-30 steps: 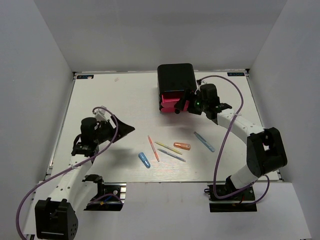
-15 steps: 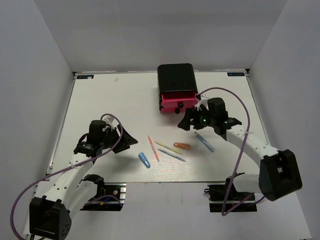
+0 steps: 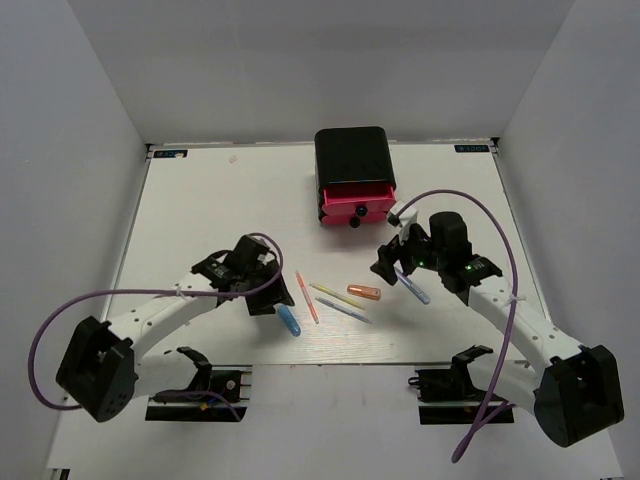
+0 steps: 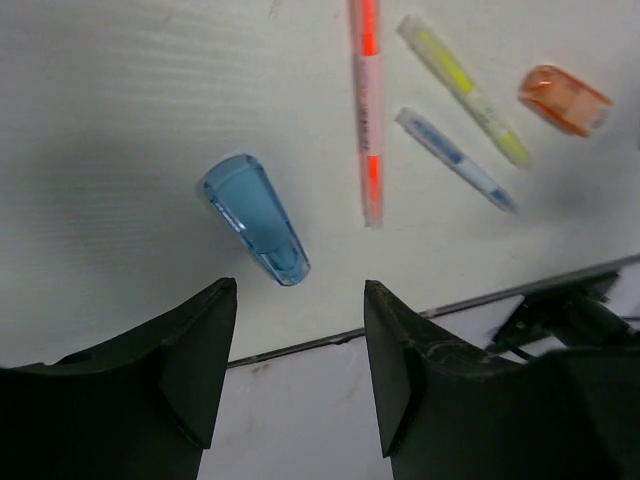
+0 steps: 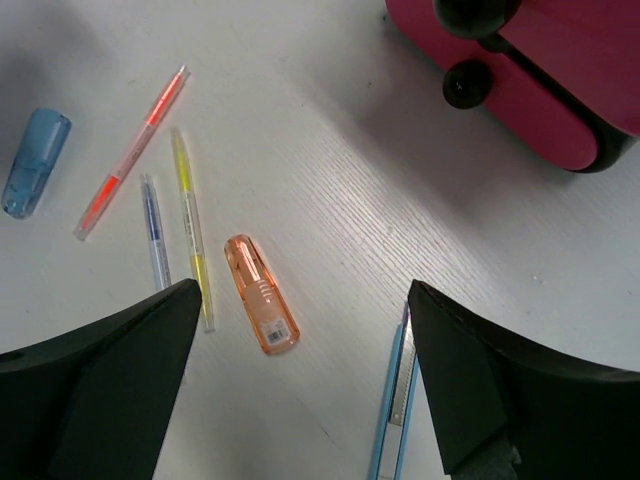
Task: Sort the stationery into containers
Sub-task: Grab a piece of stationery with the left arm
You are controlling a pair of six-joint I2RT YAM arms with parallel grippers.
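Note:
Six pens lie on the white table: a stubby blue marker [image 3: 289, 320], a thin pink pen [image 3: 306, 296], a yellow pen [image 3: 337, 295], a grey-blue pen [image 3: 343, 310], a stubby orange marker [image 3: 364, 292] and a light-blue pen [image 3: 410, 284]. The black drawer box [image 3: 352, 160] stands at the back, with a pink drawer front [image 3: 356, 205] sticking out. My left gripper [image 3: 262, 295] is open and empty, just left of the blue marker [image 4: 255, 219]. My right gripper [image 3: 390, 262] is open and empty, above the table between the orange marker [image 5: 262, 293] and the light-blue pen [image 5: 395, 400].
The pink drawer front [image 5: 560, 70] and its black knob [image 5: 466, 82] are close behind the right gripper. The table's near edge [image 4: 400, 320] runs just below the left fingers. White walls enclose the table on three sides.
The right gripper has drawn back from the drawer front toward me and now hangs over the pens. The left arm has swung right and down to the blue marker.

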